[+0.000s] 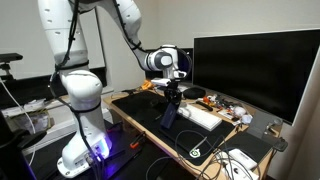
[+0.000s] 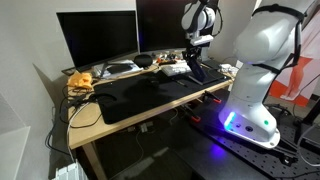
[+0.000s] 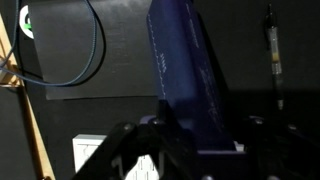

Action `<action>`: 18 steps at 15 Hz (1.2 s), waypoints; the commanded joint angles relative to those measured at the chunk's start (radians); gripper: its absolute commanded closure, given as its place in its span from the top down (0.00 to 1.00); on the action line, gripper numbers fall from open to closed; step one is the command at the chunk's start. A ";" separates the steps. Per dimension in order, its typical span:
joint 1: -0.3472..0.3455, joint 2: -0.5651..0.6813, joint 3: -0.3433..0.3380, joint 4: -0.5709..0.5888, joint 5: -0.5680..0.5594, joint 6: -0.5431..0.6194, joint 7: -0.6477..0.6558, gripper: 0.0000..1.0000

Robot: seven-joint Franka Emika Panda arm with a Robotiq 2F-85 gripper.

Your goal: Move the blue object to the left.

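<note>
The blue object (image 3: 185,75) is a long flat dark-blue box. In the wrist view it stands between my gripper's fingers (image 3: 190,140) and fills the middle of the picture. In both exterior views the gripper (image 1: 172,98) (image 2: 190,62) is shut on the blue object (image 1: 169,116) (image 2: 197,71) and holds it tilted, its lower end at or just above the black desk mat (image 1: 150,112) (image 2: 140,92). I cannot tell whether it touches the mat.
A large monitor (image 1: 255,65) stands at the back of the desk with a white keyboard (image 1: 200,115) in front of it. Cables and small clutter (image 1: 225,105) lie near the monitor. A blue cable (image 3: 95,50) loops over the mat. The wooden desk edge (image 2: 95,125) shows.
</note>
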 commanded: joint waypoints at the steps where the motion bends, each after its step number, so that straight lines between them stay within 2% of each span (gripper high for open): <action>1: -0.003 -0.150 0.052 -0.065 -0.009 -0.099 0.076 0.36; 6: 0.008 -0.218 0.134 -0.062 0.018 -0.205 0.148 0.36; 10: 0.009 -0.217 0.172 -0.047 0.020 -0.220 0.196 0.36; 14: -0.002 -0.173 0.178 -0.030 -0.009 -0.186 0.235 0.36; 15: -0.004 -0.154 0.177 -0.017 -0.008 -0.190 0.239 0.73; 16: -0.005 -0.143 0.177 -0.011 -0.009 -0.187 0.252 0.87; 18: -0.005 -0.119 0.174 0.004 -0.012 -0.191 0.270 0.99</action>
